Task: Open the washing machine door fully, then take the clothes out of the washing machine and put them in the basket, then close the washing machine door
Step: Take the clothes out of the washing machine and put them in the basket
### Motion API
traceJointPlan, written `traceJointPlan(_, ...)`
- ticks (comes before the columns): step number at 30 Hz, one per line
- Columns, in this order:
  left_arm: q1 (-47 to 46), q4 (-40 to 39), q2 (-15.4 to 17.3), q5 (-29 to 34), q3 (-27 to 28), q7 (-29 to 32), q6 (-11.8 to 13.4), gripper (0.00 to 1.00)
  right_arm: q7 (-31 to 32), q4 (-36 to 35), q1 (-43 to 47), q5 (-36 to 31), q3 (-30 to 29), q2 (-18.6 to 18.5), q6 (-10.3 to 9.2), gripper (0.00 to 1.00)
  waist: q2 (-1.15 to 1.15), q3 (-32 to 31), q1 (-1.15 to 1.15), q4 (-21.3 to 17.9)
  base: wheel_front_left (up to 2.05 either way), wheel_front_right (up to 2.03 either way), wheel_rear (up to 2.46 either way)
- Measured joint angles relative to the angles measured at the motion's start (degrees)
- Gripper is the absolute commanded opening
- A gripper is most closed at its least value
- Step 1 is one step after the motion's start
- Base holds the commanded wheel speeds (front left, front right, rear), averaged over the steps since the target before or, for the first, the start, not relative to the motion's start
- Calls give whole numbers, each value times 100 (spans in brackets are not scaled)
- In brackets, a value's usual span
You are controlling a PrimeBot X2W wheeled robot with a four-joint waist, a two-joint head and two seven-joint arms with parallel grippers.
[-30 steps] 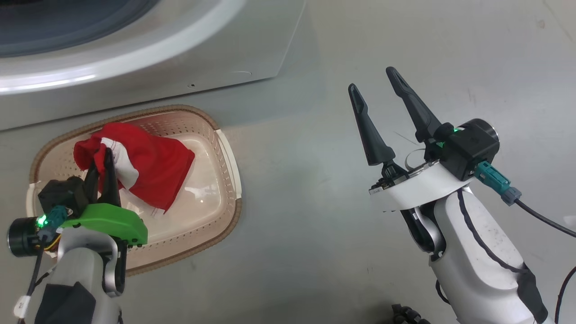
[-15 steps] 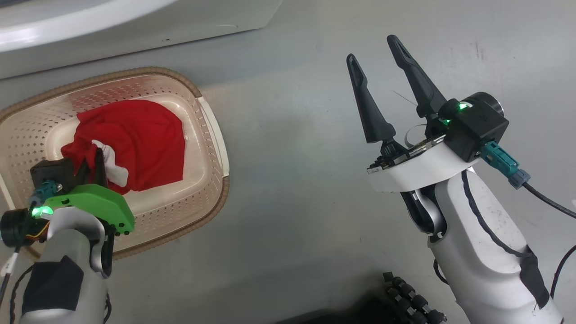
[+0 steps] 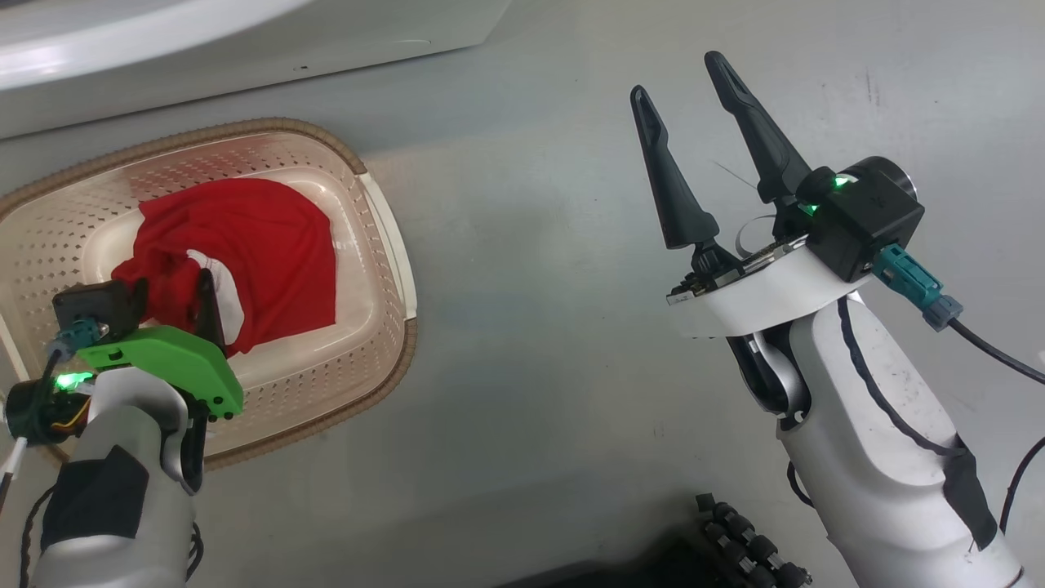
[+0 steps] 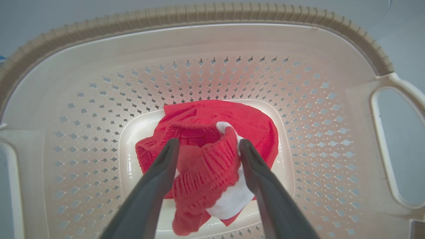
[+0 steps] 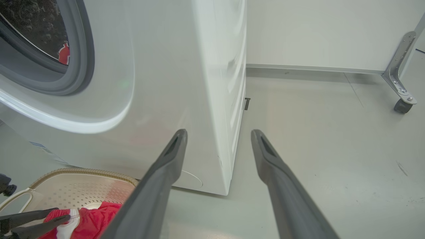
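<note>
Jaws of our left gripper (image 4: 208,142) parted astride red white-patched garment (image 4: 252,122) in cream perforated plastic basket (image 4: 199,43), pinched together before, our right gripper (image 3: 678,75) spread wide, well right of basket

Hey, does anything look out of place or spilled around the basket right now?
Nothing spilled: the red garment lies inside the basket, bunched between the fingers of the open left gripper. One red piece shows inside the washing machine.

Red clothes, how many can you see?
2. One red garment lies in the basket, at the left pincer; another red piece peeks inside the washing machine. More may hide there.
</note>
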Motion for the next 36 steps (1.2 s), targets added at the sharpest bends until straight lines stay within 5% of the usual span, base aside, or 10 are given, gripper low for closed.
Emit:
traceJointPlan(24, 105, 232, -288, 12, -48, -648, -249, 100, 0, 601, 420, -56, -313, 0, 5, 100, 0, -1098, 0, 385, 0, 0, 0)
traceJointPlan(36, 543, -1134, -405, 124, 36, -649, -297, 100, 0, 848, 921, -119, -506, 1, 52, 100, 0, -1984, -1, 711, 0, 0, 0)
